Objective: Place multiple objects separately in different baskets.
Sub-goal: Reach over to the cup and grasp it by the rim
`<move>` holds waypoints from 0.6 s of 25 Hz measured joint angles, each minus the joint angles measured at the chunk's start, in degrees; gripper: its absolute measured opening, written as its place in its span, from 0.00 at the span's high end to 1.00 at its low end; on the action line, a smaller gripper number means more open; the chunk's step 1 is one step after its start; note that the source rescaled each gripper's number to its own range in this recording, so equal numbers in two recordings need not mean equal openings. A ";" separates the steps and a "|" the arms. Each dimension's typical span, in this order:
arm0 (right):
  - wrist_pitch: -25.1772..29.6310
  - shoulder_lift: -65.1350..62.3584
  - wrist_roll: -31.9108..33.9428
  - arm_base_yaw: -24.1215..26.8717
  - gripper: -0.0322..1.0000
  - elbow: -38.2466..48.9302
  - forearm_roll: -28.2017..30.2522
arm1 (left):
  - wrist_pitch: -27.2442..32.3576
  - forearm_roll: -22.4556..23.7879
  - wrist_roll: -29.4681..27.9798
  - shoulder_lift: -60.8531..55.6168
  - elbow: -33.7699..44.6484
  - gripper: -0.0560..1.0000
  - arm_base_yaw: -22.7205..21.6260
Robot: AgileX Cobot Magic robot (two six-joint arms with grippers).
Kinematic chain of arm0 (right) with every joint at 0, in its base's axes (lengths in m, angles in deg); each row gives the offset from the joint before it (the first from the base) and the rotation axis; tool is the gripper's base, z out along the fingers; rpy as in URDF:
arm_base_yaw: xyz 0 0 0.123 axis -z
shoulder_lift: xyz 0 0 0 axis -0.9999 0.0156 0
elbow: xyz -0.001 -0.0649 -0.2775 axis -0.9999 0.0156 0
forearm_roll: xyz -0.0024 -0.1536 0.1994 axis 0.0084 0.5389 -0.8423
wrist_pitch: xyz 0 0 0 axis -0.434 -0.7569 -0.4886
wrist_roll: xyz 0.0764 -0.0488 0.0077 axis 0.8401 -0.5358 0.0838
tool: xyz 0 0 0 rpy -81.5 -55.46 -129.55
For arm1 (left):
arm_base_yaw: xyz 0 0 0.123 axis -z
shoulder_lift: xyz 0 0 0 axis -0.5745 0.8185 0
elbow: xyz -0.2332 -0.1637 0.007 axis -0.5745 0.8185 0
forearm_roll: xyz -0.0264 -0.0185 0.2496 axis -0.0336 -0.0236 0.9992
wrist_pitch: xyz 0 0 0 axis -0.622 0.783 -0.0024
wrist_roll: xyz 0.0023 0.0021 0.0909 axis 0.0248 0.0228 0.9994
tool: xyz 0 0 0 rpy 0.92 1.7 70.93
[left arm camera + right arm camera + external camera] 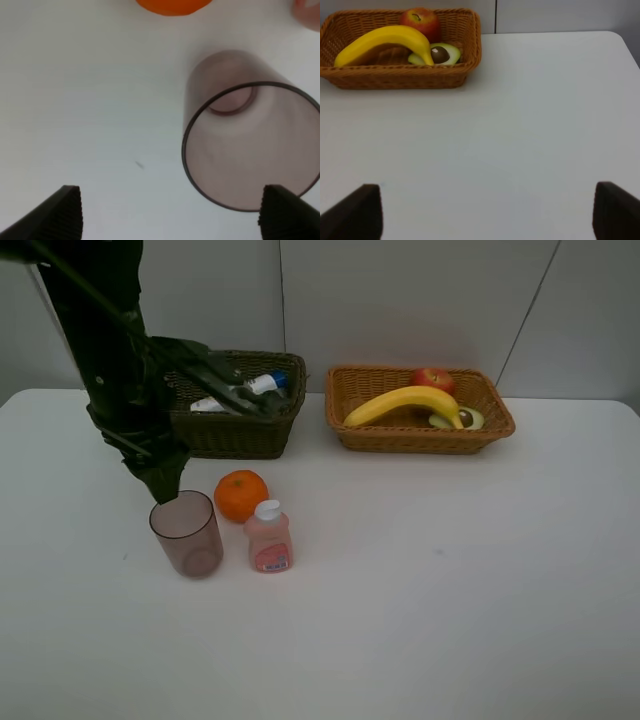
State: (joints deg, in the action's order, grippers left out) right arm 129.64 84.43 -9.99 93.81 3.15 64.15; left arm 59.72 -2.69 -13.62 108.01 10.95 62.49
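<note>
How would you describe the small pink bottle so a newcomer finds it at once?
Start at the dark basket at the rear left of the white table; three loose things stand in front of it. The small pink bottle is the rightmost, beside the translucent cup and just in front of the orange. It alone has a white cap and a label.

Cup (186, 532), orange (241, 495), bottle (269, 537) before left basket (230, 440), apparently holding tube (262, 385); banana (405, 403), apple (433, 378), avocado (465, 419) in right basket (420, 438).

The left wrist view cuts off the orange (172, 6) and the small pink bottle (307, 12).
</note>
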 joint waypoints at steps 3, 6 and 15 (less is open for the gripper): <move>0.00 0.00 0.00 0.00 0.18 0.00 0.00 | -3.23 -0.71 0.06 0.00 2.47 0.06 0.00; 0.00 0.00 0.00 0.00 0.18 0.00 0.05 | -6.39 -0.71 0.18 0.00 4.23 0.06 0.00; 0.00 0.00 0.00 0.00 0.18 0.00 0.05 | -10.97 -1.47 0.18 3.88 5.01 0.06 0.00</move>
State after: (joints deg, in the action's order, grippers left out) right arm 129.64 84.43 -9.99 93.81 3.15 64.20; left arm 48.75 -4.16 -13.44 111.90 15.95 62.49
